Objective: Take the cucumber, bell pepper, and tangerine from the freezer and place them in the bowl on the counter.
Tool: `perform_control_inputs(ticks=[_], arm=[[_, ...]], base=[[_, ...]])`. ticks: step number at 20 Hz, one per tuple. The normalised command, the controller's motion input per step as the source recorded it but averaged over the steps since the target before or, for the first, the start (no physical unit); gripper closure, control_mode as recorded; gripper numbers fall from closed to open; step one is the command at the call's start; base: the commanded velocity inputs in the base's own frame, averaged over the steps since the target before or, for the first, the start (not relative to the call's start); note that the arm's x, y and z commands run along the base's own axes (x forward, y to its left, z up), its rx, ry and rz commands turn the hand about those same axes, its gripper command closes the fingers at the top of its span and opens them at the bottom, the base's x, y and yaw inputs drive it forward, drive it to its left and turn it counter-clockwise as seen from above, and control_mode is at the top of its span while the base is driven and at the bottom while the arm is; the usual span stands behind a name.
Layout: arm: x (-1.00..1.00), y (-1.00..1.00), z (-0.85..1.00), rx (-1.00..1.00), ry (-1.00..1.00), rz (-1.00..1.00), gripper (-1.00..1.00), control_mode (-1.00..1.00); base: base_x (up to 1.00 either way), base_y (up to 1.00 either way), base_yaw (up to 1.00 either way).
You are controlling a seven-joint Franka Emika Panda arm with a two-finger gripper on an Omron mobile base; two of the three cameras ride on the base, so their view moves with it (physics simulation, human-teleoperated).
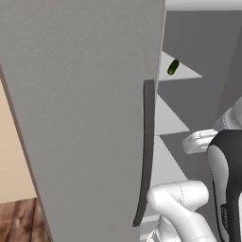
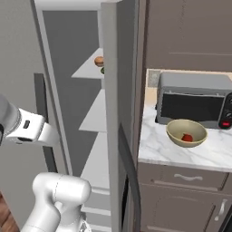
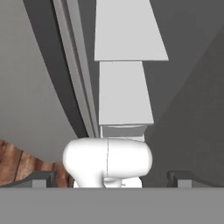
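In the left base view the closed grey door beside the open freezer [image 1: 85,118] takes the left and middle of the frame, with its long dark curved handle [image 1: 145,151] on the edge. To the right of the door, in the upper right, the cucumber [image 1: 173,66] lies on the top pale shelf [image 1: 184,72]. In the right base view the tangerine [image 2: 99,61] sits on the same upper shelf in the upper middle of the frame, and a small green end of the cucumber is just below it, partly hidden by the door edge.

At the right of this view the pale yellow-olive bowl [image 2: 186,132] stands on the white marble counter [image 2: 172,152], just in front of the grey microwave [image 2: 195,100]. The red bell pepper [image 2: 187,137] lies inside the bowl.

In the hand view the two dark fingertips [image 3: 41,179] of the gripper [image 3: 111,180] are at the lower left and lower right, spread wide apart with nothing between them. The camera looks along the freezer shelves.
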Motion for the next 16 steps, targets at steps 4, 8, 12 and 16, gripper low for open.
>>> perform_control_inputs(ticks=[4,8,12,16], arm=[[0.00,0.00,0.00,0.00,0.00,0.00,-1.00,1.00],[0.00,0.00,0.00,0.00,0.00,0.00,-1.00,1.00],[0.00,0.00,0.00,0.00,0.00,0.00,-1.00,1.00],[0.00,0.00,0.00,0.00,0.00,0.00,-1.00,1.00]], base=[[-0.67,-0.12,0.00],[-0.47,-0.15,-0.01],[0.00,-0.23,-0.11],[0.22,-0.24,-0.14]])
